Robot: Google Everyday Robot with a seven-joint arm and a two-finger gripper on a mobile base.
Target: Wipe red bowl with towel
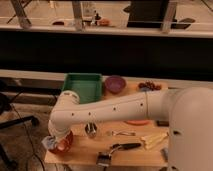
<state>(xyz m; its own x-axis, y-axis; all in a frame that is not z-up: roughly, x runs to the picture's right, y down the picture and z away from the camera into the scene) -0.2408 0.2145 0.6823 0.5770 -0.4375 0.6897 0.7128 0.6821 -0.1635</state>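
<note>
Gripper [56, 141] down at the red bowl [64, 143], front left corner of the bench [125, 152].
Its jaws sit inside the bowl with a pale towel [50, 143] bunched at them (whether clenched or released, I cannot tell); a green tray [82, 87] lies well beyond.

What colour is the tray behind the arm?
Green tray, clearest in the camera view; the gripper is down at the red bowl.

The wooden table [85, 150] carries a red bowl [64, 143] at its front left corner, where the gripper [54, 142] is down with a towel [50, 144]. Behind the gripper lies a green tray [83, 86], then a purple bowl [115, 83]. Right of the gripper stand a small metal cup [90, 129], a fork [121, 133] and a black-handled brush [114, 152]
</note>
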